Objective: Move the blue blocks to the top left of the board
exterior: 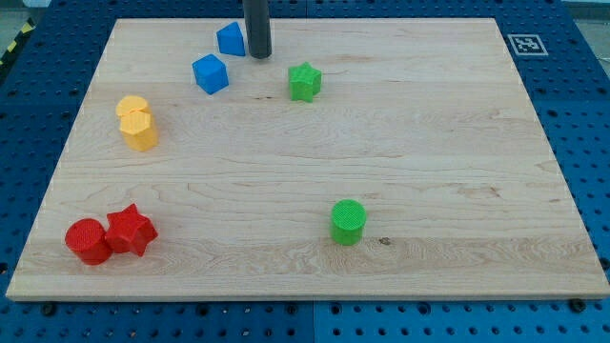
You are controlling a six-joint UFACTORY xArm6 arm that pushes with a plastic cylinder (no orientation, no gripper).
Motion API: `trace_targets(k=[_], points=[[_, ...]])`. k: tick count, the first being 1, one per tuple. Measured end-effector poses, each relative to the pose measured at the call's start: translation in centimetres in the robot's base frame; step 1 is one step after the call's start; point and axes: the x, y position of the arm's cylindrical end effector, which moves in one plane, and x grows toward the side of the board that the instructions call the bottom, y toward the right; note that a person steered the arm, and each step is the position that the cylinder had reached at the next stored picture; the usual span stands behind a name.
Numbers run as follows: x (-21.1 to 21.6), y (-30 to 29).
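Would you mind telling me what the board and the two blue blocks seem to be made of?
The board looks like pale wood with a smooth matte finish: grain streaks and a small knot show. The blue cube and the other blue block look like matte plastic, possibly 3D-printed; colour is uniform, without glare. My tip stands just right of them.

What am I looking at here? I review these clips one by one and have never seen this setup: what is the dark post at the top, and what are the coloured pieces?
There is only one picture, looking down at a slant on a wooden board. The dark post is the robot arm's rod; it holds nothing, it only pushes. My tip rests near the view's top, just right of one blue block. A second blue block lies a little lower left. Also there: a green star, a green cylinder, two yellow blocks touching, and a red cylinder beside a red star.
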Motion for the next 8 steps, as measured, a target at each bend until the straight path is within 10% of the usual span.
trace_targets(k=[8], points=[[-3.0,-7.1]])
